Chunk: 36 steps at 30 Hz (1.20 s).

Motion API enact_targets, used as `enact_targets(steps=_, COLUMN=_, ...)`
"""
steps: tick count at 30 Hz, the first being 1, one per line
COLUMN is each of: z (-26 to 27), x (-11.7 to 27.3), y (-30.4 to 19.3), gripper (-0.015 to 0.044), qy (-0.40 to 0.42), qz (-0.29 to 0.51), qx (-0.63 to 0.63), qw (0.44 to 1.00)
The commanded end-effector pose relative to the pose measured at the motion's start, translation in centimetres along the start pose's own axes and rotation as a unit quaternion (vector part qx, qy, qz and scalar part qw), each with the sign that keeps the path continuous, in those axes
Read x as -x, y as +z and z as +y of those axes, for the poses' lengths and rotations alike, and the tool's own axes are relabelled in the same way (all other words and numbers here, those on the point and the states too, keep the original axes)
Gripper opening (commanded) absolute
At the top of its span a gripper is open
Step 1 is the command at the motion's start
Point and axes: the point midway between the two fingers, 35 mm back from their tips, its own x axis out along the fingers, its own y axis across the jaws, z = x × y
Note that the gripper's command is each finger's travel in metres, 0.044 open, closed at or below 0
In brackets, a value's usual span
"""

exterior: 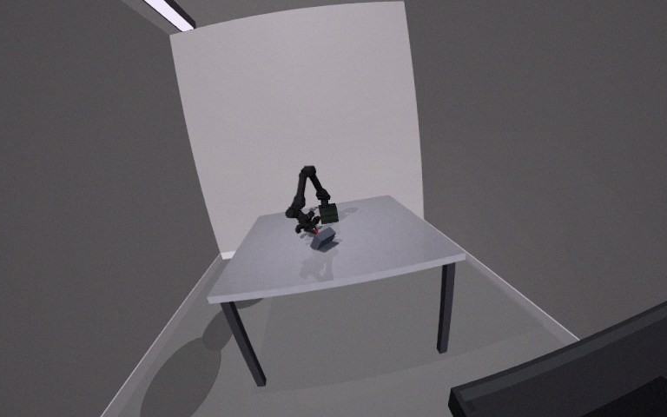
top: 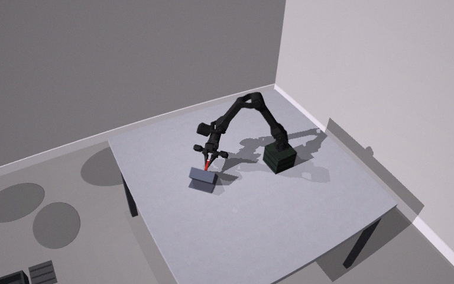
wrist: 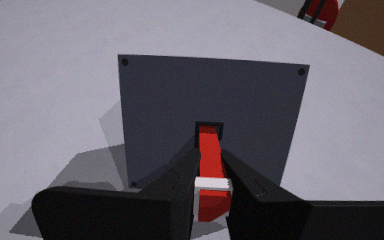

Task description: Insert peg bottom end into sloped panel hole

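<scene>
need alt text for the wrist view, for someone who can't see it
The tool is shut on a red, flat-sided peg whose far end sits in the square hole of a dark grey panel. A white band crosses the peg between the black fingers; the panel stands on a light grey table.
</scene>
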Motion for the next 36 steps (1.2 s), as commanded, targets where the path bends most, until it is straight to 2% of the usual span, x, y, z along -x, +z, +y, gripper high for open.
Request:
enact_targets(steps=1, z=-0.2, x=-0.3, y=0.0, gripper=0.0000, qy=-0.002, qz=0.001, qx=0.000, qw=1.000)
enact_targets(steps=30, z=-0.1, x=-1.2, y=0.1, gripper=0.0000, qy=0.001, qz=0.000, qx=0.000, qw=1.000)
enact_targets(steps=36, z=-0.1, x=-1.2, y=0.1, gripper=0.0157, qy=0.001, qz=0.000, qx=0.000, qw=1.000)
